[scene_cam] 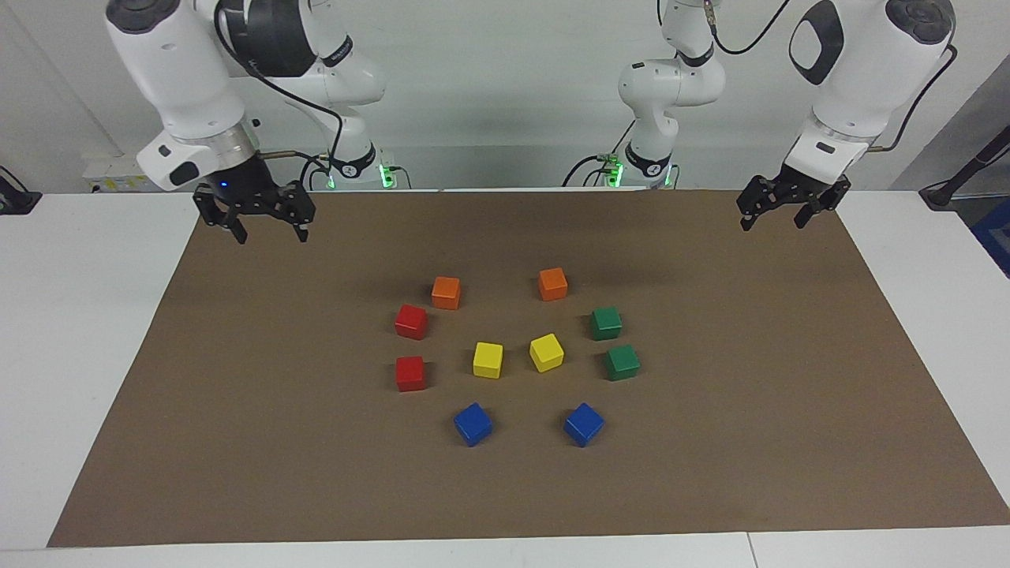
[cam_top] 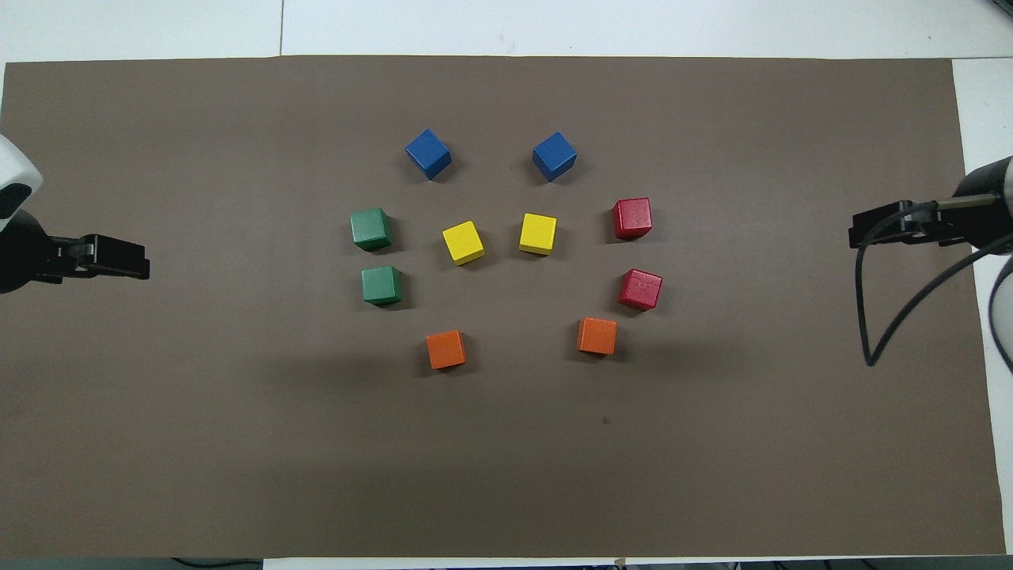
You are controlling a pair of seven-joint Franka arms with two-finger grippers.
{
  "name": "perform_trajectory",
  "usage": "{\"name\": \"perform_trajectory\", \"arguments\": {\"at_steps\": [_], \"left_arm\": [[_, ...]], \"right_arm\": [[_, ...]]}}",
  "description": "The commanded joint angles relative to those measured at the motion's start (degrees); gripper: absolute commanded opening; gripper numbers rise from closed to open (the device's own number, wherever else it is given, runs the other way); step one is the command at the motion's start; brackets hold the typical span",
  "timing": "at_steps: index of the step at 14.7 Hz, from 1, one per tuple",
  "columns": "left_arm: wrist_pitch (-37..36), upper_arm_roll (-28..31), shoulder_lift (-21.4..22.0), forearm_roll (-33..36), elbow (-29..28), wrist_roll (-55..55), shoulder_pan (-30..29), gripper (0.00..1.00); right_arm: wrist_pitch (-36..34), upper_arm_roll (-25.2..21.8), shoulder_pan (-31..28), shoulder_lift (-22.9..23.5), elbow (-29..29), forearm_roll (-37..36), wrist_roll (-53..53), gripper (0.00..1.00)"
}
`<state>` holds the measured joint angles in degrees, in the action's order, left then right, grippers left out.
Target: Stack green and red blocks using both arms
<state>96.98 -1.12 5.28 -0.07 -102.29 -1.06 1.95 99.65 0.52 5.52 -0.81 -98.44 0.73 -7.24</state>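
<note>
Green blocks [scene_cam: 615, 343] sit toward the left arm's end of the brown mat [scene_cam: 710, 442], red blocks [scene_cam: 410, 347] toward the right arm's. Left pincer [scene_cam: 774, 213] and right pincer [scene_cam: 267, 223] are both spread, empty, raised over the mat's corners, well apart from blocks.

Place: a robotics lab, set up as a test bench.
Robots: two white jointed arms [scene_cam: 181, 87] [scene_cam: 860, 79] mounted at one edge of a white table [scene_cam: 71, 331], black cables looping from their joints, green indicator lights glowing at their bases.
Work surface: a plain brown mat [scene_cam: 710, 442] laid flat over the table.
Test pieces: small coloured cubes [scene_cam: 487, 360] set out in an orderly ring of matching pairs.
Surroundings: a bare pale wall [scene_cam: 505, 95], with no household or shop furnishings in view.
</note>
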Motion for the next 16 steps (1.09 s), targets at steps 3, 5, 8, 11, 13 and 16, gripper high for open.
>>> {"name": "perform_trajectory", "arguments": {"at_steps": [3,5,8,11,13,16], "left_arm": [[0.31,0.51,1.66,-1.07,-2.21,-0.34,1.56,1.00],[0.75,0.51,1.49,-1.07,-1.95,-0.43,1.56,1.00],[5.82,0.51,1.66,-1.42,-4.83,-3.39,6.90,1.00],[14.53,0.51,0.70,-1.42,-10.38,-12.36,13.49,1.00],[18.31,0.51,-2.71,-1.42,-11.09,-15.88,16.58,1.00],[24.81,0.51,-8.52,-1.42,-12.05,-22.39,21.77,1.00]], "right_arm": [[7.82,0.01,7.74,6.86,-1.22,0.50,-12.16,1.00],[10.81,0.10,8.19,8.01,-3.14,0.67,-15.51,1.00],[17.39,0.18,9.24,8.10,-9.29,0.67,-18.68,1.00],[20.32,0.18,9.42,8.71,-12.65,0.76,-21.04,1.00],[20.67,0.18,9.51,9.85,-12.65,0.76,-23.60,1.00],[20.93,0.18,10.47,10.74,-12.74,0.76,-25.36,1.00]]}}
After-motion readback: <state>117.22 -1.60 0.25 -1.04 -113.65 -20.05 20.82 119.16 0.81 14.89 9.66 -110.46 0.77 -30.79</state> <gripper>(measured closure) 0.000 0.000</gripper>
